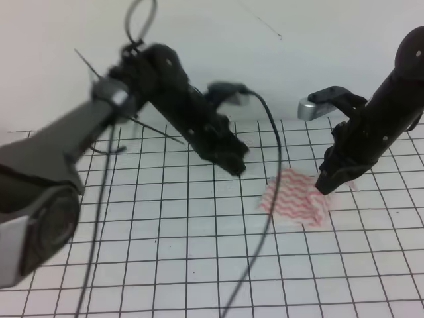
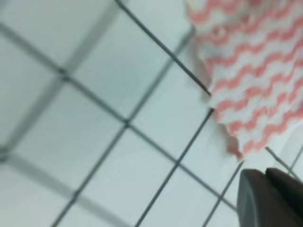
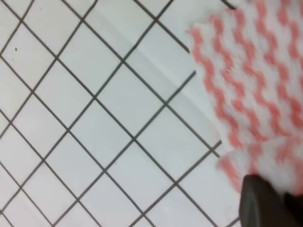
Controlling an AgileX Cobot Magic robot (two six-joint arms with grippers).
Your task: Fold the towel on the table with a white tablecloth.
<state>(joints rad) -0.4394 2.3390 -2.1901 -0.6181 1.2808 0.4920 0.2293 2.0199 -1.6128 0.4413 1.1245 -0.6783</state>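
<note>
Pink-striped towel [image 1: 295, 197] on grid table [image 1: 165, 265]; R end effector [image 1: 326, 187] at its edge.

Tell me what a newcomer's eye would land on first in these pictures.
The towel stands out first, its pinkish-red wavy stripes lying right of centre on the gridded white tablecloth. Next come the two black arms: the right tool reaches down at the towel's right edge, while the left tool hangs just up-left of it.

Thin matt cloth towel [image 1: 295, 197]
</note>
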